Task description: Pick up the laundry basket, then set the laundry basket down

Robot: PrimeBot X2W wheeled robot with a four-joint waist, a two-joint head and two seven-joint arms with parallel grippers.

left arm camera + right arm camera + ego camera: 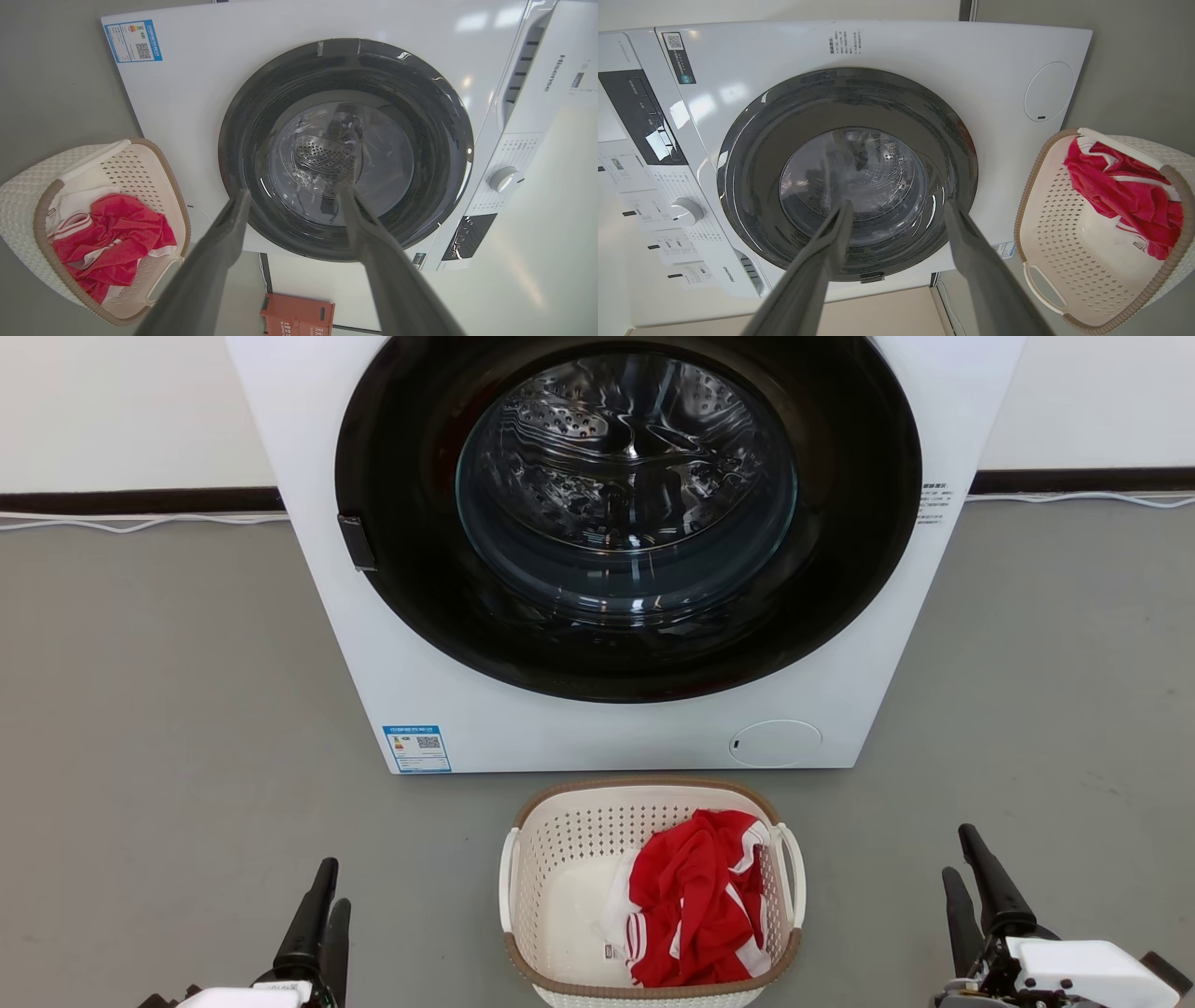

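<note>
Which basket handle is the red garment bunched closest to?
The right handle: the red garment fills that side of the laundry basket, while the left handle has bare basket floor beside it.

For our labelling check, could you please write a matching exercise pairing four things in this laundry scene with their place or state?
Things:
1. basket
2. red garment
3. door
4. blue sticker

Place or state:
A. shut
B. standing on the floor
C. lying in the basket
D. lower left of the washer front

Pairs: 1-B, 2-C, 3-A, 4-D
</note>
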